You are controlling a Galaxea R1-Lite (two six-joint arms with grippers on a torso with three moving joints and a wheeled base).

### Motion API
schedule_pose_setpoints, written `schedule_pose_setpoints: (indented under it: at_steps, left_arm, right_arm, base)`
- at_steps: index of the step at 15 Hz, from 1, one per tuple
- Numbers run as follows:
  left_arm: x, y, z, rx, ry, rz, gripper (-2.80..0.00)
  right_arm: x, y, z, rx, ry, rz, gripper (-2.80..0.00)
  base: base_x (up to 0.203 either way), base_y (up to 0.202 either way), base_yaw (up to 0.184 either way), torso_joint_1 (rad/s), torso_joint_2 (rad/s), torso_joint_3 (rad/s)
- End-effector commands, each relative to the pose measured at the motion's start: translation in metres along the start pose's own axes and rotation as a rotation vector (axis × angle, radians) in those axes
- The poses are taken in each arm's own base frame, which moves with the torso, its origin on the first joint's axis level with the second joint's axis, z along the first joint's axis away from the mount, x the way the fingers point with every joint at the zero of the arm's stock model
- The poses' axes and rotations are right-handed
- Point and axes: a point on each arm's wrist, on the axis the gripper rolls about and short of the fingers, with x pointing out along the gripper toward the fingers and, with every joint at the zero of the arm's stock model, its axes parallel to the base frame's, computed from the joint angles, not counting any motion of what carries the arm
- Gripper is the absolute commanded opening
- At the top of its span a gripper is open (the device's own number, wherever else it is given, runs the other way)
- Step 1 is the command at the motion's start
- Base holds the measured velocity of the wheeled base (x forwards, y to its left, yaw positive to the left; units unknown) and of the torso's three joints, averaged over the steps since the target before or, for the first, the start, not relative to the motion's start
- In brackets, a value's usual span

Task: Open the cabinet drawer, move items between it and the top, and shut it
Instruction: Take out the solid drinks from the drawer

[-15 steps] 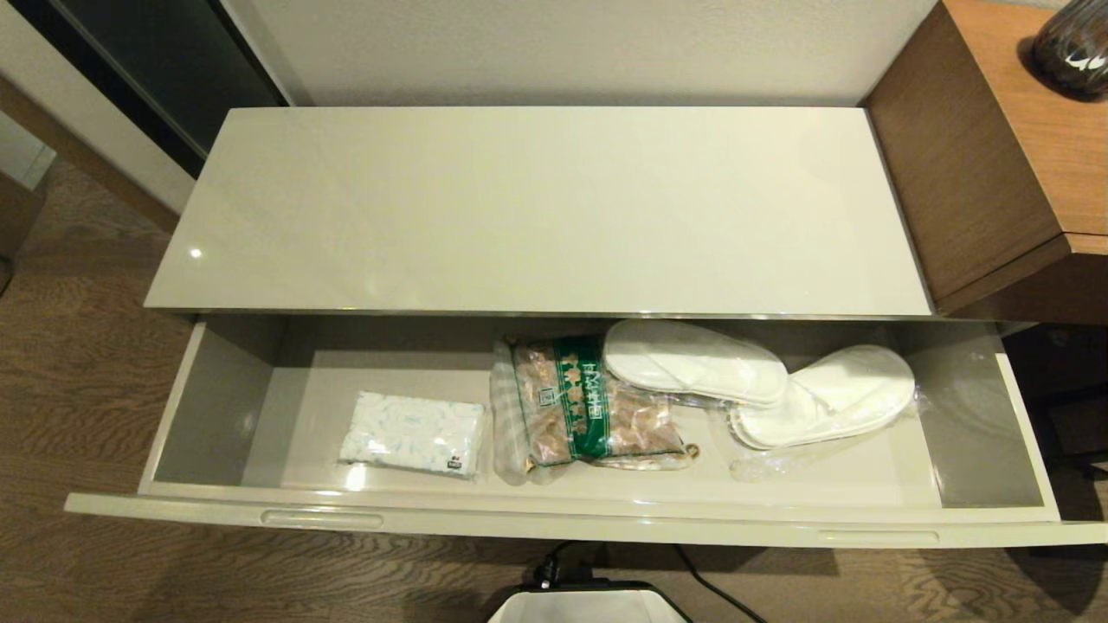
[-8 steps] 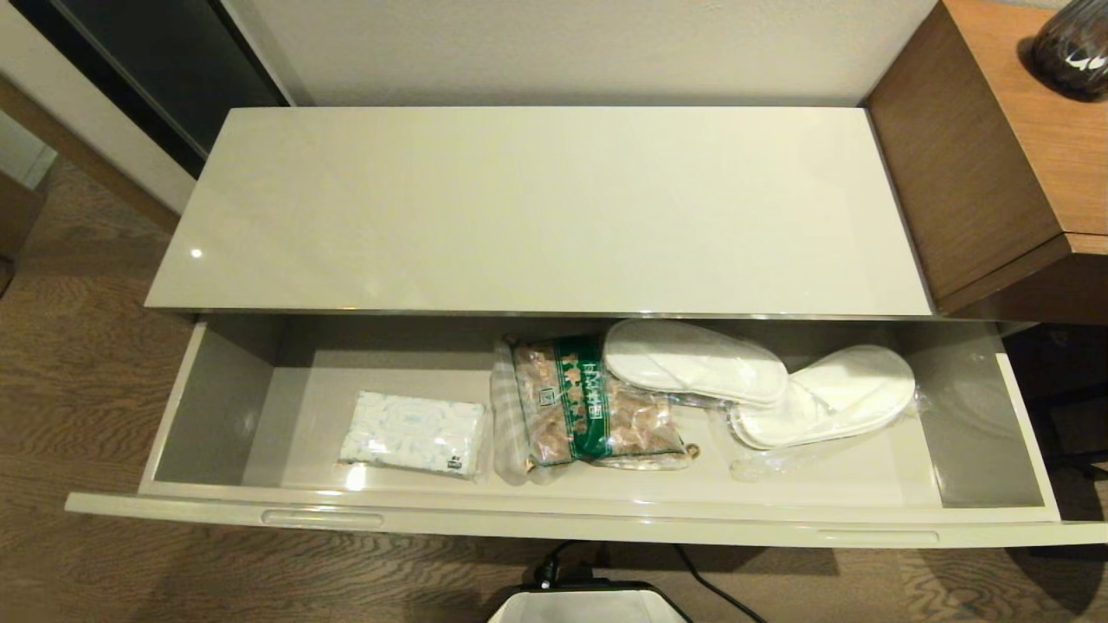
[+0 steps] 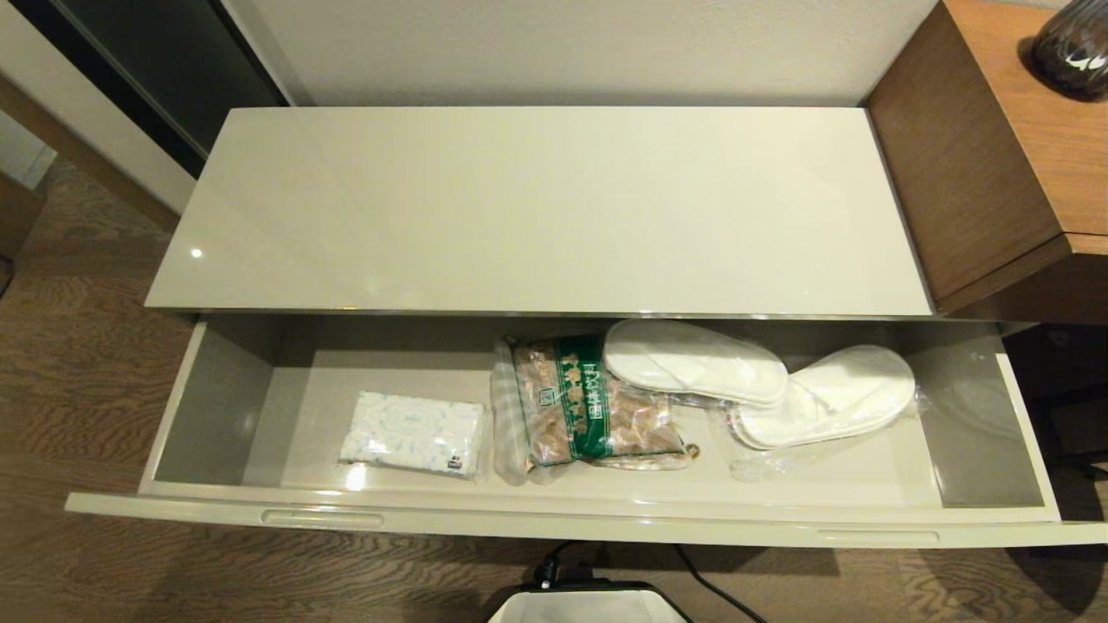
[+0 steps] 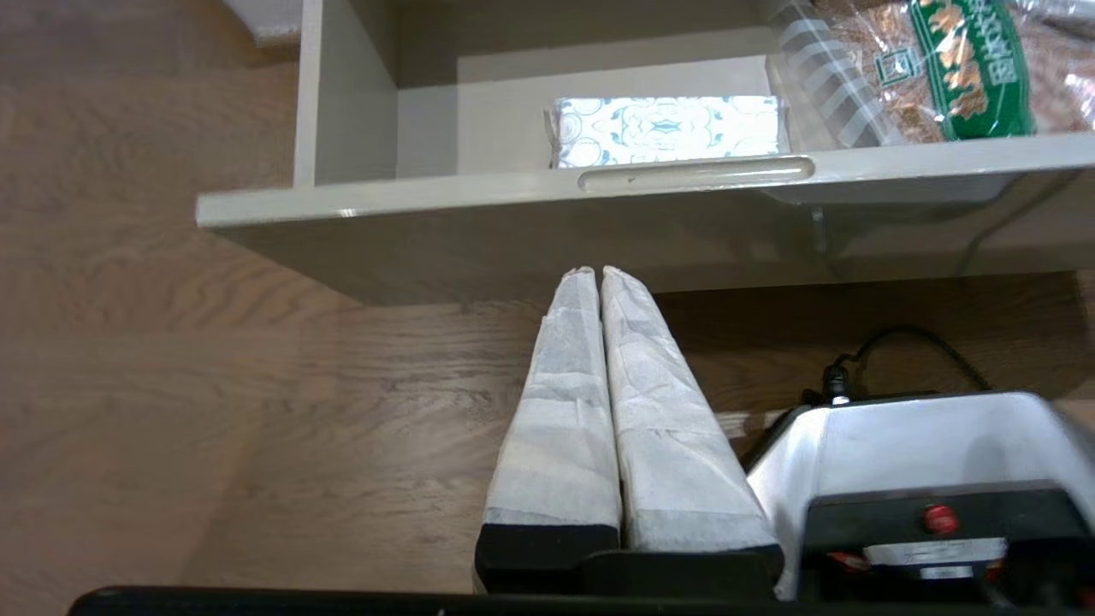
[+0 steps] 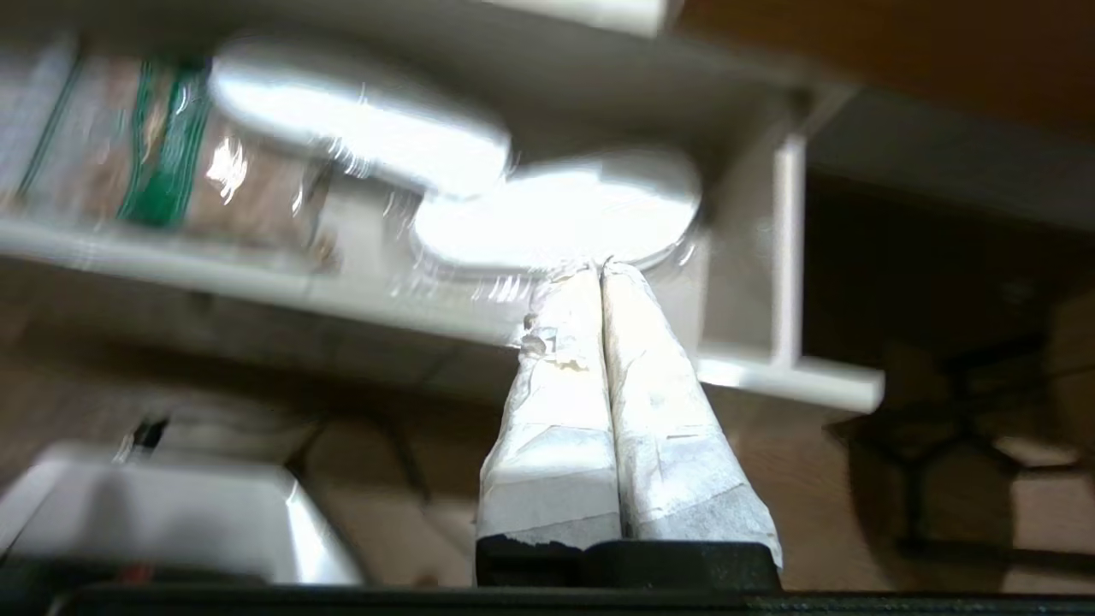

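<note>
While the cabinet drawer (image 3: pixel 216 407) is standing wide open — glossy beige, items lying inside — left gripper (image 4: pixel 598 272) and right gripper (image 5: pixel 599 267) are hanging with fingers pressed together

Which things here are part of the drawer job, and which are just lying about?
Part of the job:
- cabinet drawer, open
- tissue pack, snack bag, slippers, all in the drawer
- cabinet top
- left pincer and right pincer, both shut and empty, in front of the drawer

Just there:
- brown wooden unit
- dark vase
- black cable
</note>
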Motion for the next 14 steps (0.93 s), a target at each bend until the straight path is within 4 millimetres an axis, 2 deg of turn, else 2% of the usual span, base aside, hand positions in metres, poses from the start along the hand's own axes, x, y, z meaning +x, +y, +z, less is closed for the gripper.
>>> schedule_pose_setpoints:
  at_steps: [1, 6, 14]
  left_arm:
    - [0.0001, 0.0000, -0.0004, -0.050, 0.002, 0.005, -2.80]
    - [0.0000, 0.0005, 0.0001, -0.086, 0.000, 0.024, -2.80]
    - [0.0000, 0.0003, 0.0000, -0.038, 0.001, 0.016, -2.80]
  right_arm:
    - [-0.0022, 0.0017, -0.0078, 0.004, 0.059, 0.016, -2.80]
    - [-0.0020, 0.0018, -0.0084, 0.005, 0.060, 0.016, -2.80]
    - [-0.0004, 0.0016, -0.0074, 0.008, 0.013, 0.006, -2.80]
  base:
    - [0.000, 0.000, 0.000, 0.000, 0.00, 0.000]
    - [0.000, 0.000, 0.000, 0.000, 0.00, 0.000]
    - [0.000, 0.000, 0.000, 0.000, 0.00, 0.000]
